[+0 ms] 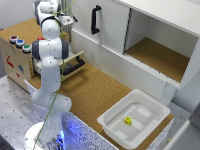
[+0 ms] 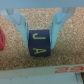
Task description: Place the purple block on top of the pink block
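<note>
In the exterior view, going from that view's left, the wooden box with coloured buttons (image 1: 17, 42) stands at the far end of the cork-topped bench (image 1: 95, 92), and the Panda arm (image 1: 49, 65) rises in front of it, folded over so that its wrist reaches back toward the open drawer (image 1: 75, 64). Further right come the white cabinet with its black handle (image 1: 95, 19) and open shelf, then the white bin (image 1: 134, 120) holding a small yellow die (image 1: 128, 120). The claw itself is hidden behind the arm there.

The wrist view supplies the rest. At its edge shows a sliver of something pink-red (image 2: 2, 39), possibly the pink block, though too little is visible to be sure. Beside it the claw (image 2: 40, 41) straddles the purple block (image 2: 39, 42), which sits on the cork with yellow letters on its face. The light-blue fingers (image 2: 20, 27) stand at the block's two sides; whether they press it cannot be told.

The step in hand looks like the grasp of the purple block. The next move calls for a firm squeeze, a straight lift clear of the cork, a short carry toward the pink object, and a level set-down on top.
</note>
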Tool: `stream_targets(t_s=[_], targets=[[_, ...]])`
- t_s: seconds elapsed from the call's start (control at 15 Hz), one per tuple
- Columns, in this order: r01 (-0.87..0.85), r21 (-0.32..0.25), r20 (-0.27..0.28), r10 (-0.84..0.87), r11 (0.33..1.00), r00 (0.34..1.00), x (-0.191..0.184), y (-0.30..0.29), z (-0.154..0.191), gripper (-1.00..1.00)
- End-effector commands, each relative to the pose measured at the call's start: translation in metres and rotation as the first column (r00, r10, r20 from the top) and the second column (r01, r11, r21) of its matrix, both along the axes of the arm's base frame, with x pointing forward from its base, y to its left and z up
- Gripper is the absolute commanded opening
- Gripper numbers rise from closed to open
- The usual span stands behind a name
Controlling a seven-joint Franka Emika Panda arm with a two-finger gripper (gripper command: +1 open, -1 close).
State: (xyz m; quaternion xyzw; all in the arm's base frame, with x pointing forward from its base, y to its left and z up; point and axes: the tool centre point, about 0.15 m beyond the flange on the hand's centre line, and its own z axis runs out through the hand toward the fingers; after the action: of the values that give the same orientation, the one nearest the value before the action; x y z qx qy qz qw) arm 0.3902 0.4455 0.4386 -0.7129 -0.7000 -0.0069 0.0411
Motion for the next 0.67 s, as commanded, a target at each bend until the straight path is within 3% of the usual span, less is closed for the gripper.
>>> stream_targets(t_s=[0.0,0.33,0.6], targets=[[-0.023,-0.035,0.087,0.026,0.999,0.996,-0.013,0.002,0.02,-1.0],[-0.077,-0.035,0.126,0.081,0.996,0.989,-0.025,0.013,0.046,-1.0],[-0.204,-0.046,0.09,0.207,0.978,0.974,-0.063,0.035,0.069,-1.0]])
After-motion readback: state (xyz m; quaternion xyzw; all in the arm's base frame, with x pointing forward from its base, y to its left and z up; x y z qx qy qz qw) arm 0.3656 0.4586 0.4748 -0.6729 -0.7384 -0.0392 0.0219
